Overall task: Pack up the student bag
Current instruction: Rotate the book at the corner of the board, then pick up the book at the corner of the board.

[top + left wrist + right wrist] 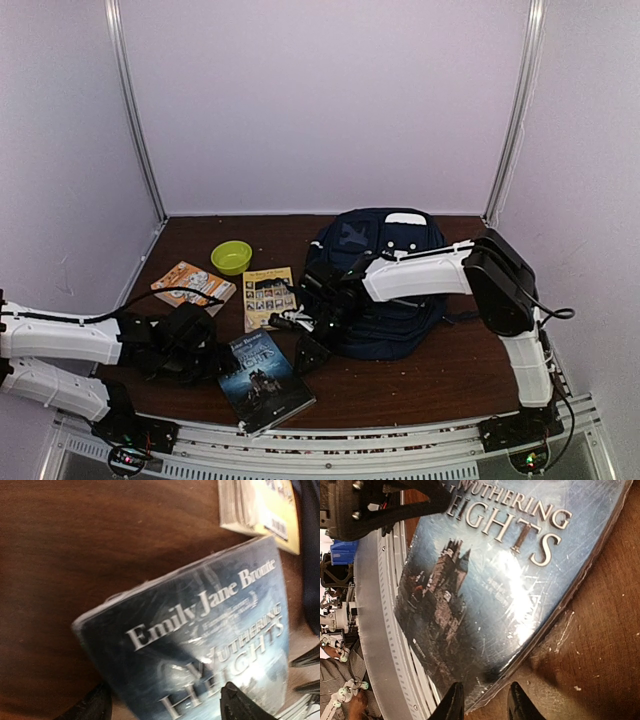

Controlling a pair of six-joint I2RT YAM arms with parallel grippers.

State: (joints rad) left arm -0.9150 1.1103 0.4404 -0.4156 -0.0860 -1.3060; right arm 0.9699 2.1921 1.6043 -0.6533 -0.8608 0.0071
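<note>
Brown table (420, 385): we see the bag (372, 236) at 1 o'clock, book (265, 378) at 7. Left gripper (167, 706) spread wide at book's 9 o'clock. Right gripper (485, 703) narrow at book's 2 o'clock edge; we can't tell if it's pinching.

A dark blue Wuthering Heights paperback (265, 378) is laid flat near the front edge of the brown surface (420, 385), glossy cover all scuffed up. Just behind it a yellow book (268, 297) is parked, an orange booklet (193, 284) is off to the left, and a lime-green bowl (232, 257) is set upright further back.
</note>
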